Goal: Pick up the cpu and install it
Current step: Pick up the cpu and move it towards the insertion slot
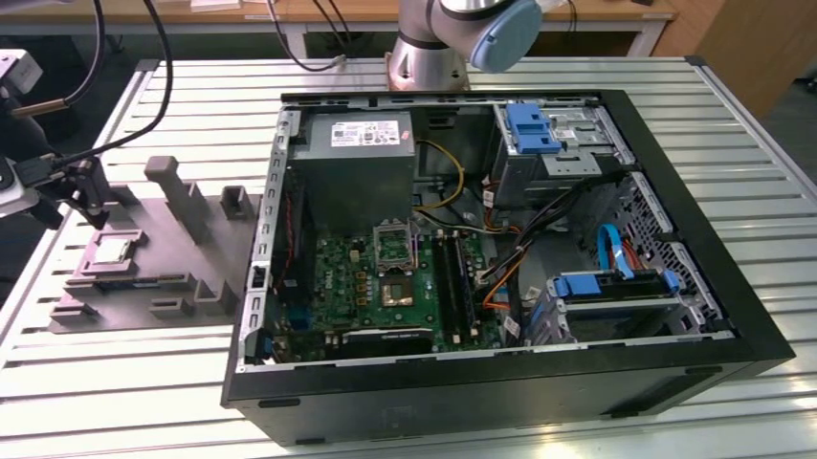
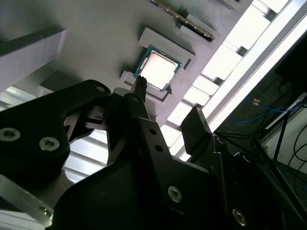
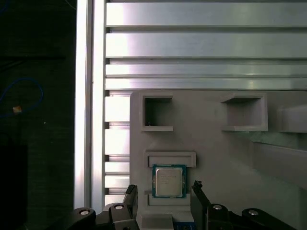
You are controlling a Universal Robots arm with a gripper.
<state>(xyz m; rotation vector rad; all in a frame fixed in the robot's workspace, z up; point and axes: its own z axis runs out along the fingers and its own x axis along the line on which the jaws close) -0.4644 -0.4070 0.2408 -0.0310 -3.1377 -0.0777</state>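
A: Where do we stand with the cpu (image 3: 169,181)?

B: It lies flat, metal lid up, in its shallow pocket (image 3: 171,159) of the grey fixture tray (image 3: 220,163) — not lifted yet. In both wrist views we see it between the jaws, one to each side.

A: And the jaws themselves?

B: Apart, wider than the chip, touching nothing that we can make out. We judge they're spread that way to straddle the pocket and meet the chip on two opposite edges.

A: Why a pocket at all?

B: We take it as a locator — its raised rim keeps the chip square and in a known spot, so the jaws can line up with its sides, as the first wrist view shows.

A: How high above it are we?

B: We can't tell. The tips look near the tray, but not down around the chip.

A: And the socket (image 1: 393,243)?

B: On the motherboard (image 1: 370,287) inside the open computer case (image 1: 511,387), well apart from the jaws across the slatted counter (image 1: 115,382). Nothing of the install is done.
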